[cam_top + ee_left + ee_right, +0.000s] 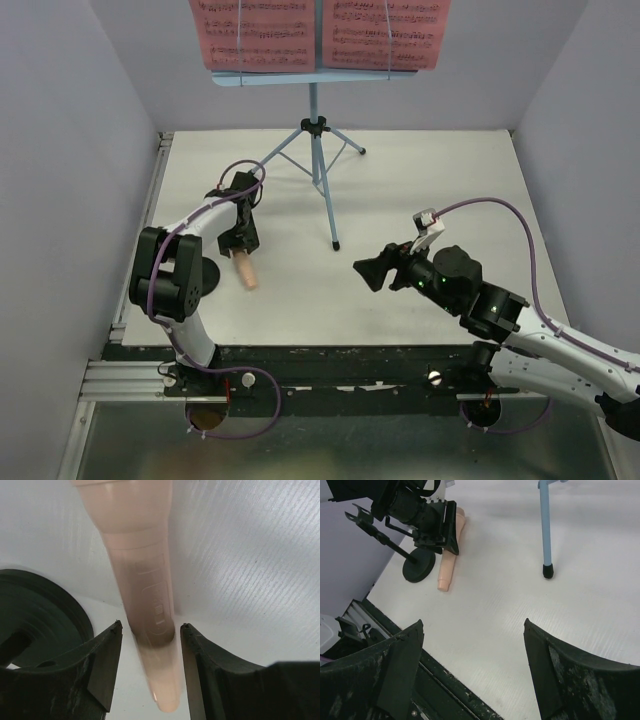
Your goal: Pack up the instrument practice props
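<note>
Beige-pink plastic, the toy microphone (145, 580) lies flat on the white table (450, 200), at the left of the scene toward the near edge, its narrow end pointing near. The left gripper (150, 627) straddles its handle from above, the jaws parted with a thin gap showing on each side, so the microphone is released rather than gripped. Just left of it sits the round base of the short black mic stand (205, 275). Farther back, at the centre, the light-blue tripod music stand (315, 150) is upright with two pink sheet-music pages (260, 35) side by side on its desk. At the right, well apart, the right gripper (472, 670) hangs above bare table, jaws spread wide and empty.
</note>
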`<state>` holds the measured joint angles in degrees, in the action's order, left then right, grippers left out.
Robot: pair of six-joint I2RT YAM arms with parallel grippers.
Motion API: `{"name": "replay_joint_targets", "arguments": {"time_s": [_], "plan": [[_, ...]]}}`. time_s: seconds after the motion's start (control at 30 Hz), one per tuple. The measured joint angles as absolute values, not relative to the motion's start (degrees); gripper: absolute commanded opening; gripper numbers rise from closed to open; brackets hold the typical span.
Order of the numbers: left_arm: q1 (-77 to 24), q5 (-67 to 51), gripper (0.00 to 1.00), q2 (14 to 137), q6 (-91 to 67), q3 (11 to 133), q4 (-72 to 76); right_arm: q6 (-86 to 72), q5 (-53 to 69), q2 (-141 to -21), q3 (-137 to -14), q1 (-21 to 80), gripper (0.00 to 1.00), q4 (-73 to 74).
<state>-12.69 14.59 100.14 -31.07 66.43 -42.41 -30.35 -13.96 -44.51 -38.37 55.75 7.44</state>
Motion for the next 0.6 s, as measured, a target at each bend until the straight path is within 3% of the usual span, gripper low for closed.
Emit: {"name": "replay_joint_targets", "arguments": {"time_s": [0.6], "plan": [[-10.7,14.7,0.57,95.8,-31.1,58.8,-39.7,-30.3,-14.3,-44.5,-38.5,55.7,0.88,9.1]]}}
